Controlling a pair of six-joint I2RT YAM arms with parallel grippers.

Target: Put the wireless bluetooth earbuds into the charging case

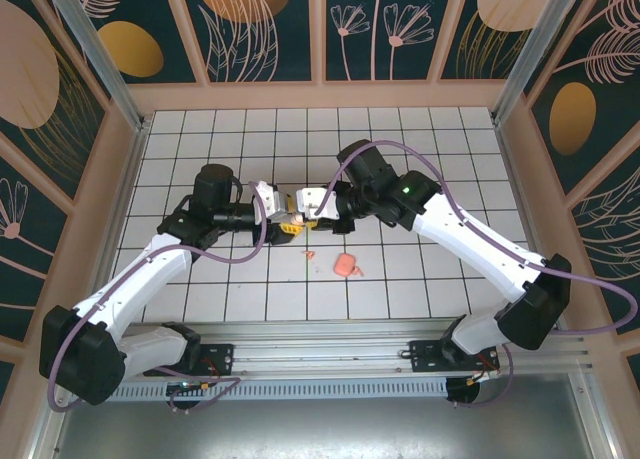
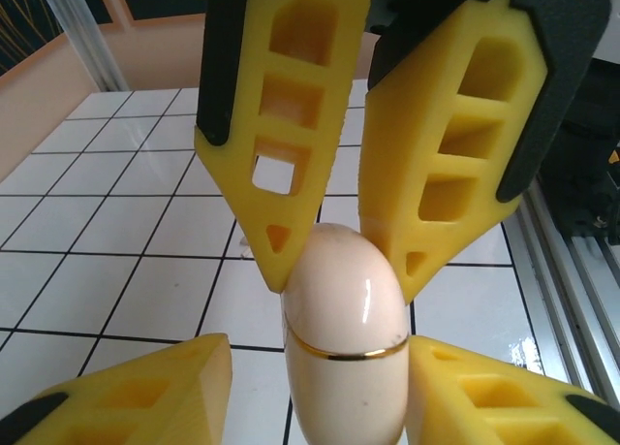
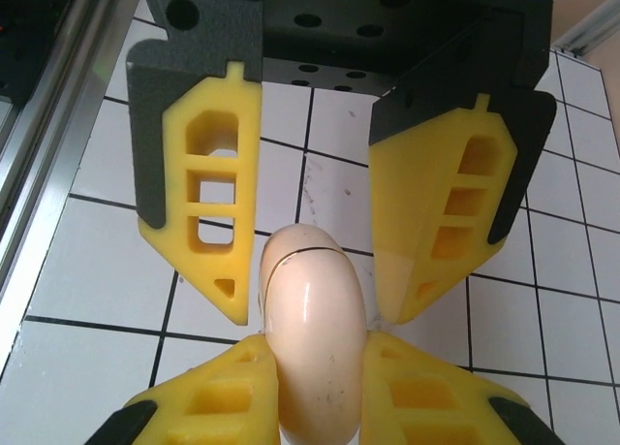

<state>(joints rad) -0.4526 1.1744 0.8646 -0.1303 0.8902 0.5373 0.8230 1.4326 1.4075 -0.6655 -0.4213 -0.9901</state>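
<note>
The charging case (image 2: 341, 397) is a glossy cream egg shape with a thin gold band, closed and held above the tiles between both grippers. My right gripper (image 3: 317, 338) is shut on one end of the case (image 3: 312, 275), both yellow fingers pressed to its sides. From the opposite side my left gripper (image 2: 320, 342) straddles the other end. Its right finger lies against the case and a strip of tile shows beside its left finger (image 2: 184, 387). The two grippers meet tip to tip at mid-table (image 1: 296, 220). One earbud shows as a small piece beside a rounded peach-pink block on the tiles, nearer the arms' bases.
The other earbud, a tiny red-orange speck (image 1: 309, 252), lies on the tiles just left of the block. White tiled floor (image 1: 420, 149) spreads around, walled by patterned panels. A metal rail (image 1: 330, 351) runs along the near edge by the arm bases.
</note>
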